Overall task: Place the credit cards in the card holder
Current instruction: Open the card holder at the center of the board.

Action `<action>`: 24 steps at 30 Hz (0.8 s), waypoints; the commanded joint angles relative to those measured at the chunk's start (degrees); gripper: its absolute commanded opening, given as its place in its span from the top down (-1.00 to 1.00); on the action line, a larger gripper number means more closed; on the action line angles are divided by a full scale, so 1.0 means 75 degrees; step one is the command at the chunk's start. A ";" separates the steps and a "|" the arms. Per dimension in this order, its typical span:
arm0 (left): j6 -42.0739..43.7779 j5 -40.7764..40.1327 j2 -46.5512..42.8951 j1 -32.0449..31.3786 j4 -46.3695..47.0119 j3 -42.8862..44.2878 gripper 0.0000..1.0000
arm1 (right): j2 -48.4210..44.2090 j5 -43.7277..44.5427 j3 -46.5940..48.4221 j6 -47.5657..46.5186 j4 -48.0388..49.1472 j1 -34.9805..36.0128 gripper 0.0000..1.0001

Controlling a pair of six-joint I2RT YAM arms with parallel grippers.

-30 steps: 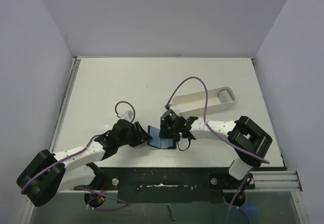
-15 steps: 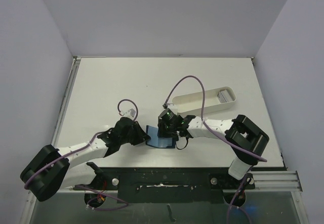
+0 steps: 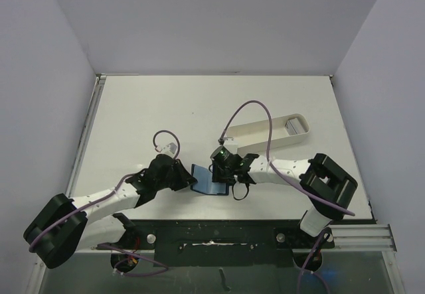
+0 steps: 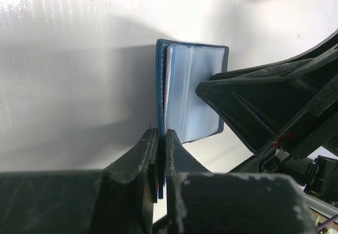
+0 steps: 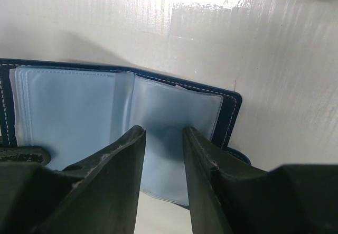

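Observation:
The card holder (image 3: 206,180) lies open on the table between my two grippers, dark navy outside with light blue clear sleeves (image 5: 68,107) inside. My left gripper (image 4: 162,136) is shut on the edge of its left cover, which stands up thin between the fingers; the holder (image 4: 193,96) stretches away beyond them. My right gripper (image 5: 163,133) stands open over the right half, its fingertips (image 5: 134,136) down on the sleeve page with nothing between them. From the top, the left gripper (image 3: 191,181) and the right gripper (image 3: 222,174) flank the holder. I cannot make out any credit cards.
A long white oval tray (image 3: 262,133) lies at the back right with a small grey thing (image 3: 292,127) at its far end, too small to identify. The right arm's purple cable (image 3: 249,108) arcs above the tray. The table's front rail (image 3: 219,231) runs close below the holder.
My left gripper has closed on the holder's left cover edge. The right gripper shifted slightly over the holder and stays on it, still open.

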 commanded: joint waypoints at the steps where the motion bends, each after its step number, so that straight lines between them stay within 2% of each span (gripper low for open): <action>1: 0.0026 -0.0261 -0.0306 0.0034 -0.0010 0.0036 1.00 | -0.0017 0.0818 -0.0130 0.0229 -0.1183 0.0154 0.28; 9: -0.0041 -0.0260 -0.0531 0.0034 -0.0079 0.0011 1.00 | -0.0234 0.1337 0.0238 0.0385 -0.2015 0.0429 0.33; 12: -0.0029 -0.0240 -0.0558 0.0034 -0.0040 -0.0001 1.00 | -0.0601 0.1428 0.0532 0.0272 -0.2068 0.0440 0.28; 17: -0.0016 -0.0118 -0.0597 0.0034 0.0093 -0.0090 1.00 | -0.1456 0.1560 0.0512 -0.0887 -0.1213 0.0226 0.22; 20: -0.0030 0.0018 -0.0691 0.0022 0.0238 -0.0187 1.00 | -0.1992 0.1574 0.0491 -0.1396 -0.0998 -0.0274 0.23; 24: 0.0001 0.0094 -0.0795 0.0022 0.0278 -0.0213 1.00 | -0.2292 0.1073 0.1002 -0.2231 -0.1392 -0.1428 0.20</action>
